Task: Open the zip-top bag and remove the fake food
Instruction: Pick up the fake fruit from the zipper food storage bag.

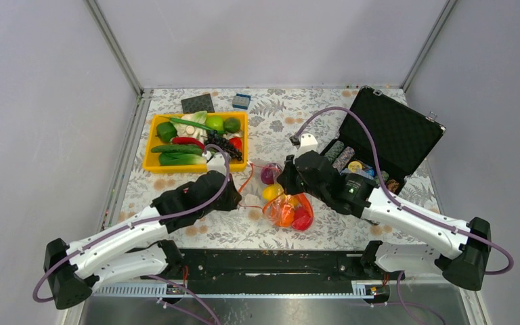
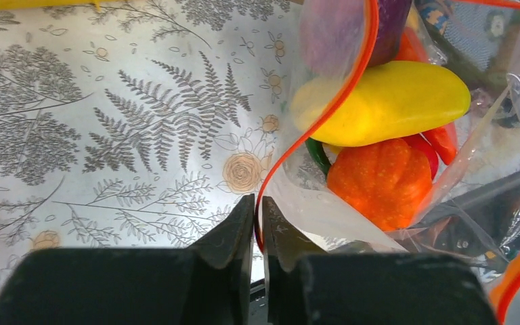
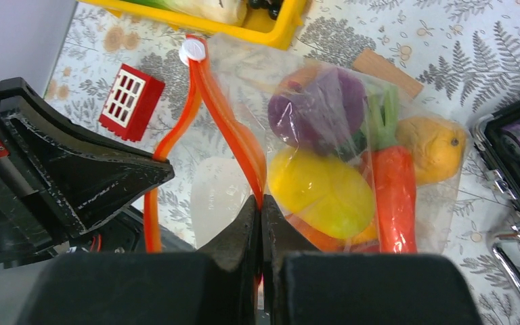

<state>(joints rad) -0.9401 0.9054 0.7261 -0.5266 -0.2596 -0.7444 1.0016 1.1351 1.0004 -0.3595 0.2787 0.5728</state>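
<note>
- Zip-top bag (image 1: 286, 203): left gripper (image 2: 258, 206) and right gripper (image 3: 261, 203) each clamp 1 zip lip; the thin grip may slip.
- Uneven pull could tip fake food (image 2: 379, 101) toward the near edge of the table (image 1: 230, 233).

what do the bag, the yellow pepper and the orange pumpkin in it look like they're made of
The zip-top bag: thin clear plastic film, crinkled and glinting; its orange zip strip looks like thicker plastic. The yellow pepper: probably moulded plastic, smooth with a soft sheen. The pumpkin: likely plastic too, with a duller, faintly grainy orange skin.
</note>
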